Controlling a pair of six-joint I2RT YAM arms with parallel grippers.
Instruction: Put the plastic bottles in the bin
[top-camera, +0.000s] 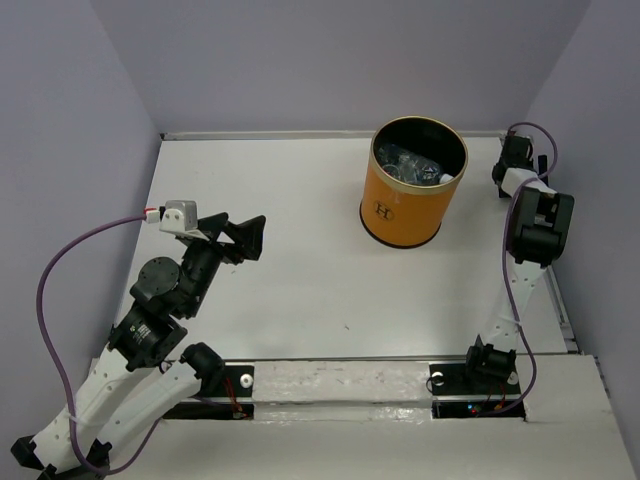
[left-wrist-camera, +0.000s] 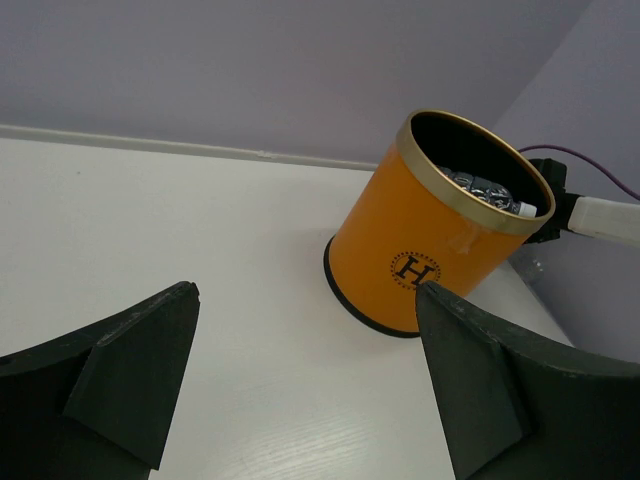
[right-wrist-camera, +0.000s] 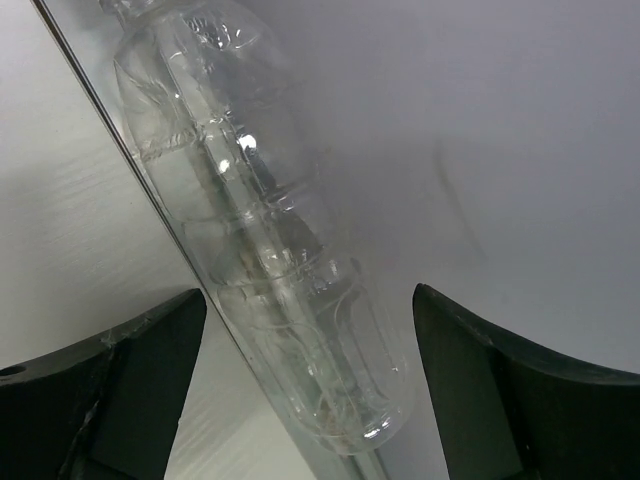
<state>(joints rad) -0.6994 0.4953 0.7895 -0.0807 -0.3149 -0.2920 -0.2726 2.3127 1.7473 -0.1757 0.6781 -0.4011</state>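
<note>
Your left pincer (left-wrist-camera: 307, 290) hangs spread and empty over the bench (left-wrist-camera: 150, 220). Your right pincer (right-wrist-camera: 308, 298) is released too, with its fingers wide. A plastic bottle (right-wrist-camera: 270, 250) lies between those fingers and touches neither. Its base is toward you and its neck points away along the seam where the bench meets the wall (right-wrist-camera: 480, 120).

Expect it to be light, thin-walled, slick and springy, so it will likely dent and may squirt out sideways. Take it gently across the ribbed mid-body, not the neck.

Farther off, beyond the left pincer, stands the bin (left-wrist-camera: 420, 260), with other bottles (left-wrist-camera: 490, 190) already inside.
</note>
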